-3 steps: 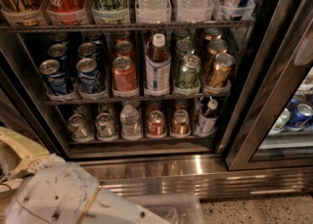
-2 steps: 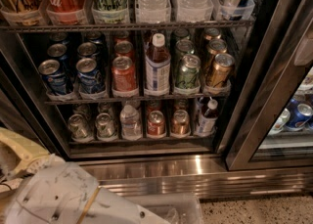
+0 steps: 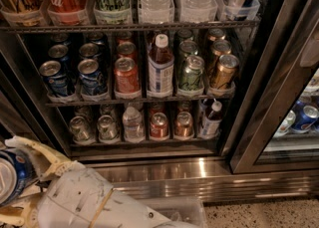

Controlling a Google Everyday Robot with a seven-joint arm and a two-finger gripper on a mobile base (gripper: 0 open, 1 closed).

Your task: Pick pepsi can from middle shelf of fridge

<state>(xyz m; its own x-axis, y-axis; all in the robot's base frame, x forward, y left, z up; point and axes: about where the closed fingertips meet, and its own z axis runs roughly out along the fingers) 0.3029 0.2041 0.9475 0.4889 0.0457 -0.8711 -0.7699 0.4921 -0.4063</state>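
Observation:
My gripper [image 3: 12, 184] is at the bottom left, low in front of the fridge [image 3: 199, 170]. Its cream fingers [image 3: 35, 150] are shut on a blue pepsi can [image 3: 11, 172], half cut off by the left edge, silver top facing the camera. My white arm [image 3: 84, 202] runs along the bottom. On the middle shelf [image 3: 139, 100], more blue pepsi cans stand in the two left lanes [image 3: 56, 77] [image 3: 92, 75]. To their right stand a red can [image 3: 126, 75], a bottle [image 3: 160, 65], a green can [image 3: 192, 72] and a gold can [image 3: 223, 71].
The top shelf [image 3: 129, 25] holds cans and water bottles in clear trays. The bottom shelf [image 3: 144, 140] holds small cans and bottles. A closed glass door [image 3: 279, 97] stands at the right, with blue cans [image 3: 304, 117] visible behind it. A steel base grille [image 3: 209, 182] runs below.
A blue can now shows between my fingers at the left edge; it did not show in the earlier frames. The shelves and their contents look unchanged.

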